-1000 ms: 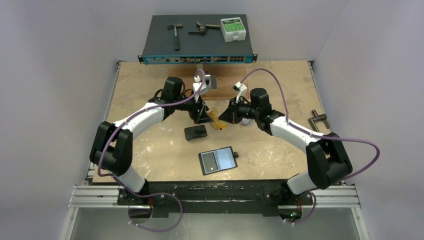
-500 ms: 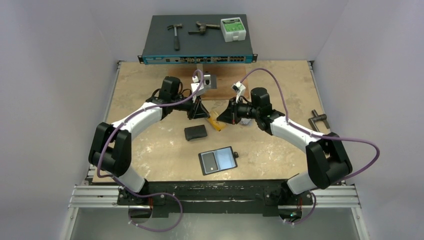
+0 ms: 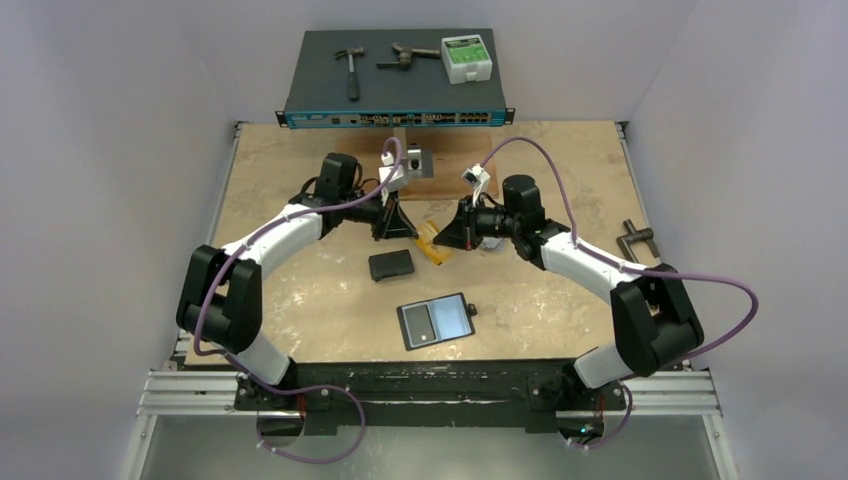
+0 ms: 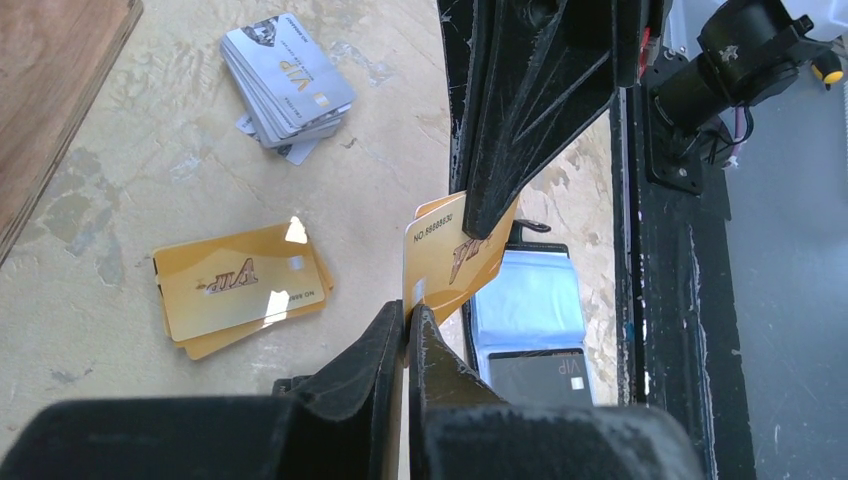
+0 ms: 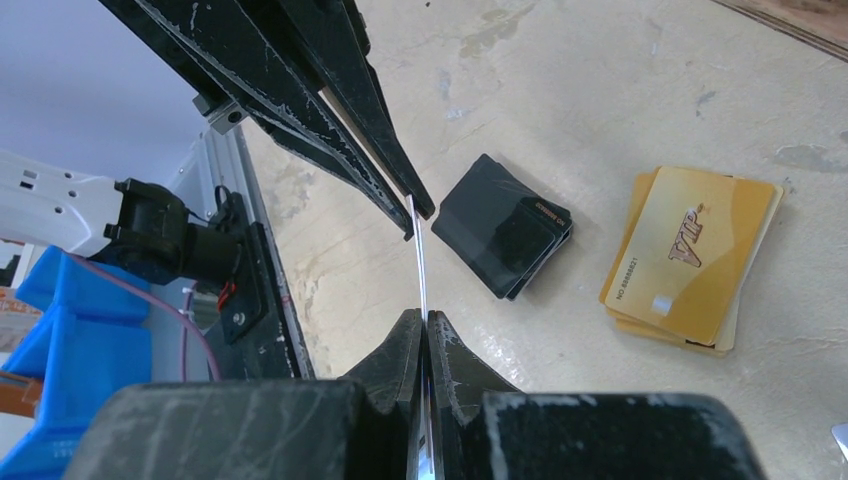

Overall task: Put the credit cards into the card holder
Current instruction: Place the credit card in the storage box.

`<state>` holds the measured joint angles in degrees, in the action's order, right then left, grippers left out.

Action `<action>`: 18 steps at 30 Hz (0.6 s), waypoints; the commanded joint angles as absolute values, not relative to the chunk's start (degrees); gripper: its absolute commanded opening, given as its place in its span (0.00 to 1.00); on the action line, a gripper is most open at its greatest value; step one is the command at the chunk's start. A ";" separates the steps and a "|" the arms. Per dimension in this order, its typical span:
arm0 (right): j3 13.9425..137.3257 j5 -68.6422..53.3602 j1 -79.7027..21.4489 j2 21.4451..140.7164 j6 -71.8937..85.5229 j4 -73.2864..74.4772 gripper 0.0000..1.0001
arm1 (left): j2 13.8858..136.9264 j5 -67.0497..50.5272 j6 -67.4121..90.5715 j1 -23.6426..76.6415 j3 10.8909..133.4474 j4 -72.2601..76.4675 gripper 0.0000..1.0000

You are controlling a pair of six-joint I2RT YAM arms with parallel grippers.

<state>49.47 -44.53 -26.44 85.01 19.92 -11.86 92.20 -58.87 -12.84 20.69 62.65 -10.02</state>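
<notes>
Up over the middle of the table point(image 3: 300, 300), both pincers are clamped on the same small set of gold cards point(image 4: 450, 262). The left gripper point(image 4: 405, 325) and right gripper point(image 5: 422, 325) pinch opposite edges, so it hangs in the air between them. Risk as I see it: that's two grips on a few thin, slick bits of plastic, so if either arm pulls off-line a card bows or pops out. Then it lands nowhere near the card holder point(image 3: 437, 321), which lies open nearer the arm bases. The other cards sit in three fanned piles, a gold stack point(image 4: 240, 290), a silver stack point(image 4: 288, 82) and a black stack, flat and glossy. The holder's black and leathery with shiny clear pockets, easy to confuse with the stack of black cards point(image 5: 500, 228).
</notes>
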 commanded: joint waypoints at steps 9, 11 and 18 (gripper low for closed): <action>50.23 -47.27 -27.81 86.17 19.76 -13.21 0.00 | 89.89 -60.34 -10.74 20.39 66.11 -7.40 0.22; 50.14 -46.82 -27.81 85.35 19.97 -13.69 0.00 | 89.52 -59.96 -10.43 20.33 65.20 -7.43 0.30; 50.23 -44.53 -27.75 83.45 20.60 -14.67 0.00 | 88.54 -60.42 -9.79 19.44 63.74 -11.31 0.35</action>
<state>49.47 -45.54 -27.79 86.11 19.99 -11.84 91.26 -58.63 -10.98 20.38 63.92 -10.68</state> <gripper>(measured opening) 0.008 0.346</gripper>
